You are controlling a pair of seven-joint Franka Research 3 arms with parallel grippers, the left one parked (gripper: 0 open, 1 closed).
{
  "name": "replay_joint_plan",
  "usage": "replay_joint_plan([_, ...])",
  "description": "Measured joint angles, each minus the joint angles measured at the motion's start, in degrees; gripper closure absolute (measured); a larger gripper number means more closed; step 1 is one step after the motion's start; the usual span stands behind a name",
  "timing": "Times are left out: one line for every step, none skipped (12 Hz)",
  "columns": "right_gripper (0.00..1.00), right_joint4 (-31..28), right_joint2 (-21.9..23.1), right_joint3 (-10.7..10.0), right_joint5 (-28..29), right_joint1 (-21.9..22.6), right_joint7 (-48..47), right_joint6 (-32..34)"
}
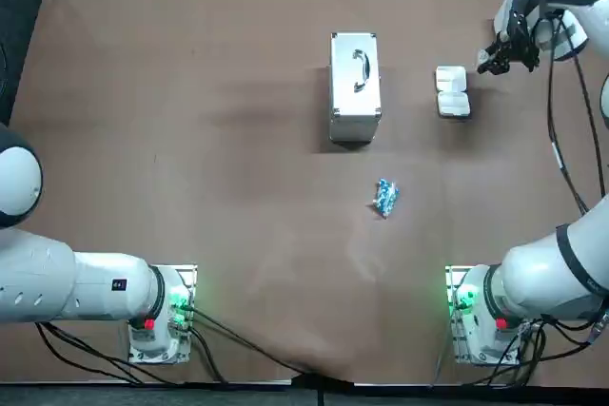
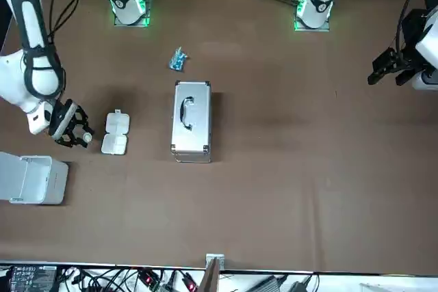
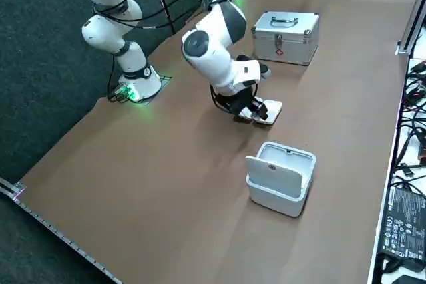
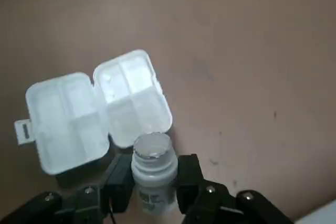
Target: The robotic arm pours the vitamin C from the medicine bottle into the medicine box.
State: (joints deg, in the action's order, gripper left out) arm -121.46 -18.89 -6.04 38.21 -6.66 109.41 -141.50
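Table: brown top. The work sits far out on the robot's right; the other items are not in play.
Medicine box: white, lies flat and hinged fully open with both halves face up. The divided compartments are reachable from above, so there is no lid to clear.
Medicine bottle: white, cap off, mouth open. Its mouth is at the edge of the nearer box half, just beside it rather than over a compartment.
Right gripper: clamped on the medicine bottle, one finger each side of the body below the neck. The low grip keeps the mouth clear of the pads for the pour. It sits low over the table on the robot's right of the box, away from the silver case.
Tilt: the bottle looks leaned toward the box, but the wrist view foreshortens it, so I can't say how far.
Step, my read: lining up for the pour or just starting it. Task not visibly done.
Next needs: carry the mouth over one compartment before tipping further, or tablets land on the table or the hinge.
Silver case: on the box's other side, apart from it and out of the arm's way.
Blue packet: nearer the bases, well apart.
White bin: beyond the gripper, farther from the bases, not touching.
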Motion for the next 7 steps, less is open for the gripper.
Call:
replay_joint_plan([0.54,0.0,0.3,0.3,-4.5,0.2,-4.3,-0.1])
replay_joint_plan([0.54,0.0,0.8,0.8,-12.2,0.3,-12.2,-0.3])
replay_joint_plan([0.54,0.1,1.0,1.4,-15.0,0.4,-15.3,-0.3])
replay_joint_plan([0.54,0.1,1.0,2.1,-17.8,0.6,-18.2,-0.4])
replay_joint_plan([0.54,0.2,1.1,2.7,-21.5,1.0,-22.0,-0.6])
replay_joint_plan([0.54,0.5,1.1,3.1,-25.7,1.5,-26.2,-0.9])
replay_joint_plan([0.54,0.8,1.1,3.4,-30.1,2.0,-30.7,-0.9])
